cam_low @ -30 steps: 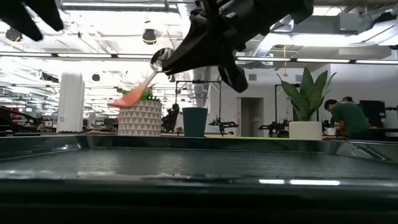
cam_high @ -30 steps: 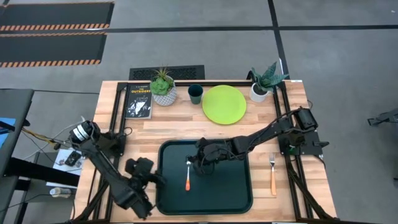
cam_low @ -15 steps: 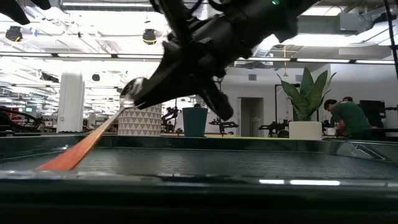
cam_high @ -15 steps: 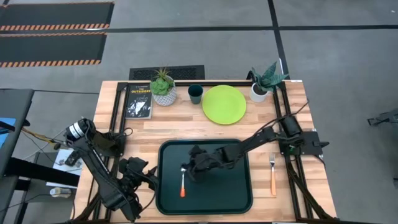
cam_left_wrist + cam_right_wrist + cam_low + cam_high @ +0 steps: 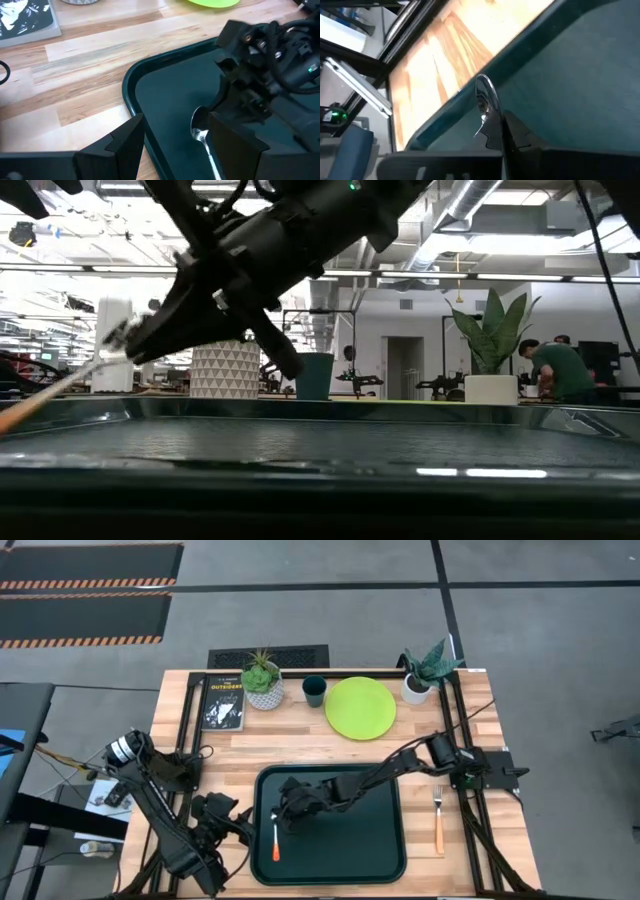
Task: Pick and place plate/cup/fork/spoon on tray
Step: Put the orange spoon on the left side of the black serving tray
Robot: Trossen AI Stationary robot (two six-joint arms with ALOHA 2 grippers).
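Note:
The spoon [image 5: 276, 834] has a silver bowl and an orange handle and is over the left part of the dark tray [image 5: 385, 860]. My right gripper [image 5: 287, 815] reaches in from the table's right and is shut on the spoon. My left gripper [image 5: 240, 824] is open at the tray's left rim, its fingers [image 5: 125, 140] wide apart and empty. The fork [image 5: 438, 816] lies on the wood to the right of the tray. The lime-green plate [image 5: 360, 707] and the dark cup [image 5: 314, 691] stand on the table's far part. My right gripper pinches the spoon's metal neck [image 5: 483, 116] just behind the bowl [image 5: 485, 94], which sticks out past the fingertips. The fingers come from the table's right, slanting down, across the spoon. The orange handle [image 5: 18, 412] slopes down toward the near edge; whether its end touches the tray does not show.
Two white pots with plants [image 5: 263, 682] [image 5: 424, 672] stand at the far side, and a black book [image 5: 223, 703] lies at the far left. Bare wood lies between the tray and the plate.
My right gripper has carried the spoon across the tray toward the table's left and near edges and has come down. The spoon's handle still slopes down toward the tray.

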